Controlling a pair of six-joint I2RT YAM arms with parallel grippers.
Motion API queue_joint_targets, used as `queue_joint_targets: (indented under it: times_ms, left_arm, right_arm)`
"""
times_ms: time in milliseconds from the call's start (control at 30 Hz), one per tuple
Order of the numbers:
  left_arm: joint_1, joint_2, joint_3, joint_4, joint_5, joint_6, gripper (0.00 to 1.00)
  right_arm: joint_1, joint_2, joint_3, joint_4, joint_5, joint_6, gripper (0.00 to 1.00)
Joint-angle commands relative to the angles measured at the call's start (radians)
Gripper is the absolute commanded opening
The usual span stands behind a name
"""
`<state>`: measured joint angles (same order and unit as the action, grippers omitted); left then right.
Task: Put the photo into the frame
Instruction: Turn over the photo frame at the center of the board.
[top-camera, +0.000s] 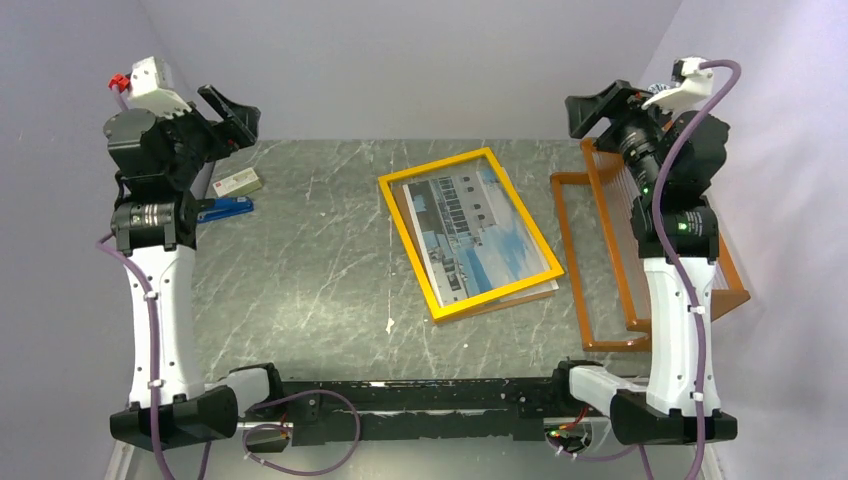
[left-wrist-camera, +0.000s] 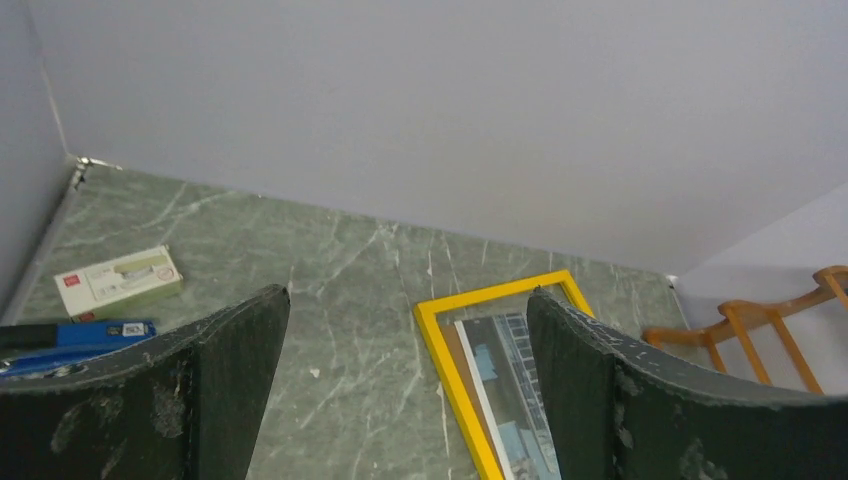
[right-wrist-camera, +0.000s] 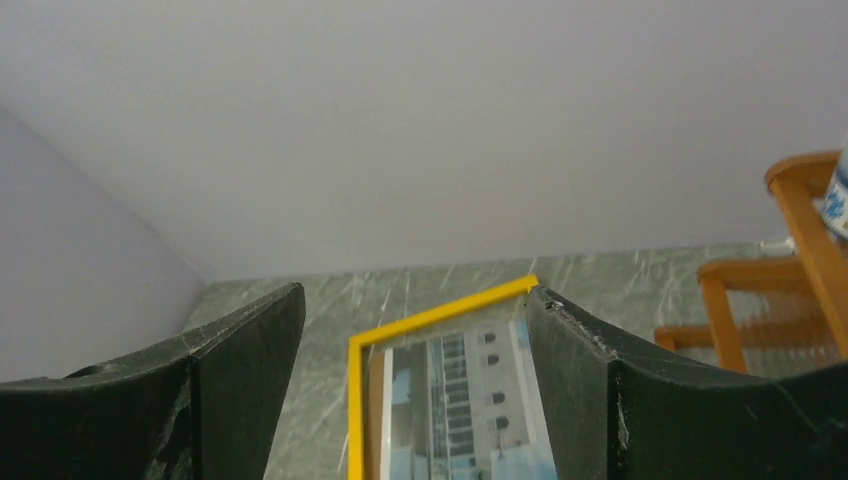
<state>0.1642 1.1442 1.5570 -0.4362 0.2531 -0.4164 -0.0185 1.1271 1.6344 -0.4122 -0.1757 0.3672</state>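
photo (top-camera: 478, 232): lies flat under the frame, building and sky face up and seen through the opening.
photo fit: not square. A white strip pokes out past the frame's near-right rail, with a thin brown edge beside it; I cannot tell what the brown edge belongs to.
frame (top-camera: 433, 165): flat on the worktop (top-camera: 320, 240), right of centre and nearer the far edge than the near one, and turned askew to the worktop's edges.
rack (top-camera: 569, 262): orange wood along the right edge, just beside the frame and apart from it.
box (top-camera: 236, 182), blue item (top-camera: 225, 208): far-left corner area, well apart from the frame.
left gripper (left-wrist-camera: 410, 300): raised over the left edge, jaws spread wide, nothing between them.
right gripper (right-wrist-camera: 415, 295): raised over the rack, jaws well apart, nothing held.
done (judged): print and frame are brought together, with neither arm touching them.
left (judged): nudge the print until no margin shows, then confirm it sits inside the rails rather than merely under them.
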Motion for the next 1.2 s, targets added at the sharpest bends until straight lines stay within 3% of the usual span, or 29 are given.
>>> queue_joint_targets:
  times_ms: [0,167,433,800,967,1167]
  left_arm:
    - [0.003,0.001,-0.024,0.053,0.055,-0.044,0.94]
    - [0.003,-0.014,-0.141,0.077,0.099,-0.082,0.94]
    - [0.003,-0.025,-0.343,0.077,0.221,-0.149,0.94]
    - [0.003,-0.074,-0.463,-0.017,0.093,-0.174,0.94]
    - [0.003,-0.099,-0.494,-0.017,0.085,-0.182,0.94]
    - [0.004,-0.124,-0.541,0.000,0.077,-0.175,0.94]
  right_arm:
    - [-0.001,-0.022,-0.067,0.053,-0.074,0.010,0.87]
    - [0.068,0.020,-0.086,0.051,-0.114,0.042,0.89]
    - [0.389,0.106,-0.151,0.020,0.124,0.039,0.86]
    - [0.752,0.407,-0.224,-0.075,0.287,0.079,0.80]
    - [0.851,0.607,-0.156,-0.205,0.375,0.096,0.72]
    - [0.869,0.740,-0.112,-0.285,0.421,0.101,0.65]
